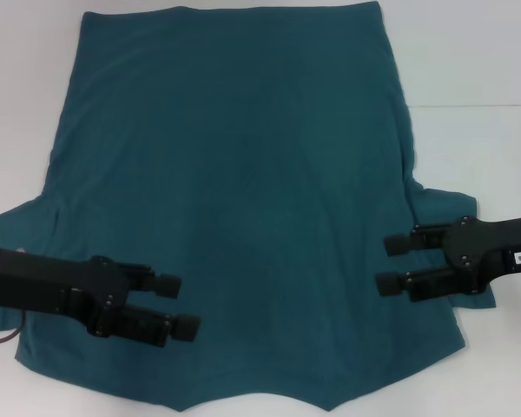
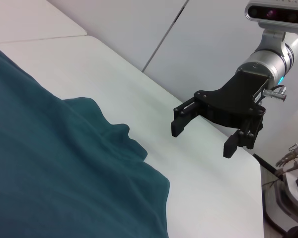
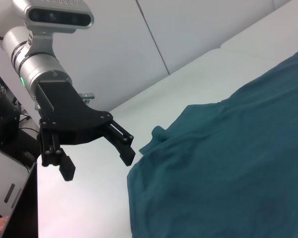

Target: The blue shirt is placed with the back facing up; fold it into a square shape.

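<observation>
The blue shirt lies spread flat on the white table, hem at the far side, sleeves and collar end near me. My left gripper is open and empty, hovering over the shirt's near left part, fingers pointing inward. My right gripper is open and empty over the shirt's right edge by the right sleeve, fingers pointing inward. The left wrist view shows the shirt and the right gripper above bare table. The right wrist view shows the shirt and the left gripper.
A seam line crosses the table at the right. A brown cable hangs by the left arm. Lab gear stands beyond the table's right edge. A dark screen sits past the left edge.
</observation>
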Robot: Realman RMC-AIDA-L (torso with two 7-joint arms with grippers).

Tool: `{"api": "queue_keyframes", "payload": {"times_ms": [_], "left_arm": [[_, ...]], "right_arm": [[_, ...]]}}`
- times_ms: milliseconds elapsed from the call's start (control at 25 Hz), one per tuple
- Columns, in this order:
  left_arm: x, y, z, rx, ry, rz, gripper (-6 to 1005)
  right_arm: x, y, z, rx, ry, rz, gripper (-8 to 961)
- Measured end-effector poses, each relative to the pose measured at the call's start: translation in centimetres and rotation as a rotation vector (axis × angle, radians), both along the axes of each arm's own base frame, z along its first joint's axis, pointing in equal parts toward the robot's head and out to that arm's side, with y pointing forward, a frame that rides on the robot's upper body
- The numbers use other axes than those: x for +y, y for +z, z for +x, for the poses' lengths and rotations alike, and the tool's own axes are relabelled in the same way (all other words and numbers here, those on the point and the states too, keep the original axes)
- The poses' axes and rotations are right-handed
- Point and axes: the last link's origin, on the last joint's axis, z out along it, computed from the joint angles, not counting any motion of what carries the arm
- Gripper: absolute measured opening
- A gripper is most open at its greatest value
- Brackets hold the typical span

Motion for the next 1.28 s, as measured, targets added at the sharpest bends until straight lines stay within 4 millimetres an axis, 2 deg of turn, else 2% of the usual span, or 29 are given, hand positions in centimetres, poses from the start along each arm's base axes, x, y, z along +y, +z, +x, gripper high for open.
{"api": "queue_keyframes", "payload": {"times_ms": [600,880,1120,1280], "left_arm": [[0.2,0.2,0.0,-0.011,0.028,0.013,934],[1.7,3.1,-2.4,-0.071,0.324,0.178,934],[1.6,5.3,-5.4,-0.155,0.620,0.269,933],[0.9,6.3,-7.3,-0.208,0.772,0.304,933]], "right_arm": [[0.4,-0.1,-0.2,0.011,-0.023,0.004,861],[3.3,1.5,-0.7,0.030,-0.282,0.057,858],[6.5,3.2,-1.7,0.068,-0.516,0.109,856],[8.2,4.4,-2.6,0.084,-0.575,0.138,855]]}}
